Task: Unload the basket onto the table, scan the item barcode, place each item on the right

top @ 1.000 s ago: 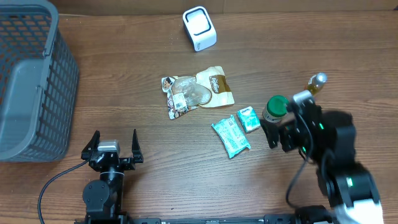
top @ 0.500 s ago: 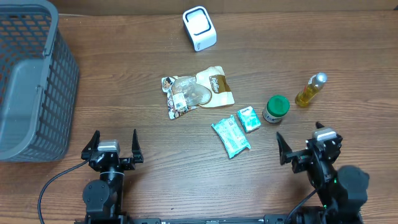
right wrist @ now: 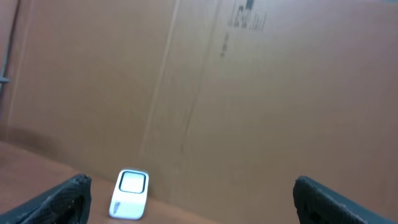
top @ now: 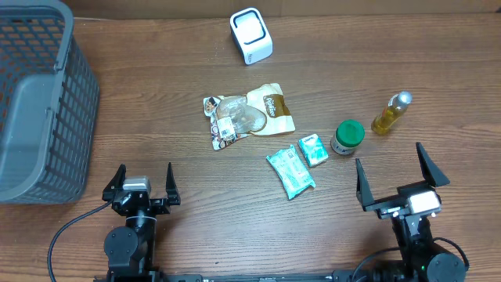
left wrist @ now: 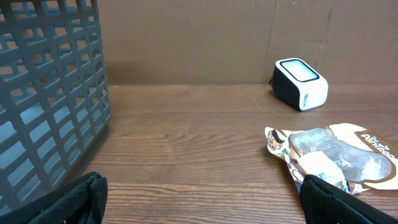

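Scan station: both grippers empty, goods lying on the wooden table [top: 156,94].
Left gripper [top: 144,172] and right gripper [top: 390,157] stood spread wide at the near edge, grasping nothing. White barcode scanner [top: 250,35] was at the far edge. Snack packet [top: 249,116] lay mid-table, with larger teal packet [top: 291,172], smaller teal packet [top: 313,150], green-lidded jar [top: 347,137] and yellow bottle [top: 390,114] rightward. Grey basket [top: 39,102] stood far left.

grey basket [left wrist: 50,93] L, white scanner [left wrist: 300,83] back R, snack pkt [left wrist: 333,158] front R, wood table [left wrist: 186,143]
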{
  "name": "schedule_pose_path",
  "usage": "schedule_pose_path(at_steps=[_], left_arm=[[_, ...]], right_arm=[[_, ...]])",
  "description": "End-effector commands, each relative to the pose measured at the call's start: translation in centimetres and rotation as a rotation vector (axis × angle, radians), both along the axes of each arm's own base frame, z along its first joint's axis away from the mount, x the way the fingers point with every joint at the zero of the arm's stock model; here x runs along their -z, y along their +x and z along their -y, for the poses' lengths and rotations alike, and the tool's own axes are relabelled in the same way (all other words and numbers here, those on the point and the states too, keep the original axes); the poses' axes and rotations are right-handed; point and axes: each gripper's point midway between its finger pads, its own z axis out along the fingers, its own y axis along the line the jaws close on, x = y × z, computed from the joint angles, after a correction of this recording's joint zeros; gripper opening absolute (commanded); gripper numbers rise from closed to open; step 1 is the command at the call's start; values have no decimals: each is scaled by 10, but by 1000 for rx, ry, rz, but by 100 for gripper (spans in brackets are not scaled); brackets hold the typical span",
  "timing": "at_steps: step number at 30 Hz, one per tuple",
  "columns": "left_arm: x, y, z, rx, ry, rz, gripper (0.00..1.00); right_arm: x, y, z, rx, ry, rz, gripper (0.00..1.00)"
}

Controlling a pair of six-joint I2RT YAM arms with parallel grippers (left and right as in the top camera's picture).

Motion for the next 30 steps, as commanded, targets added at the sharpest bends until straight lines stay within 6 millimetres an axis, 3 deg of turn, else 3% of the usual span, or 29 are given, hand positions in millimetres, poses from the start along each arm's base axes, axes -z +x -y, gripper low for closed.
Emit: schedule_pose_path(at_steps=[1,5,10,17,24,30], left_arm=[[-1,0,0,0,-3,9,100],[-1,0,0,0,-3,9,100],[-1,0,0,0,-3,8,99],[-1,0,0,0,-3,9,100],[-1,0,0,0,-3,9,100],[-1,0,0,0,-3,9,100]], right_arm=[[10,2,0,-5,-3,30,100],[24,5,0,-3,-4,49,100],[51,16,0,-6,-3,-77,100],[129,29,0,-9,16,-415,100],[128,31,6,20,54,-417,100],[130,35,30,123,275,-457,100]])
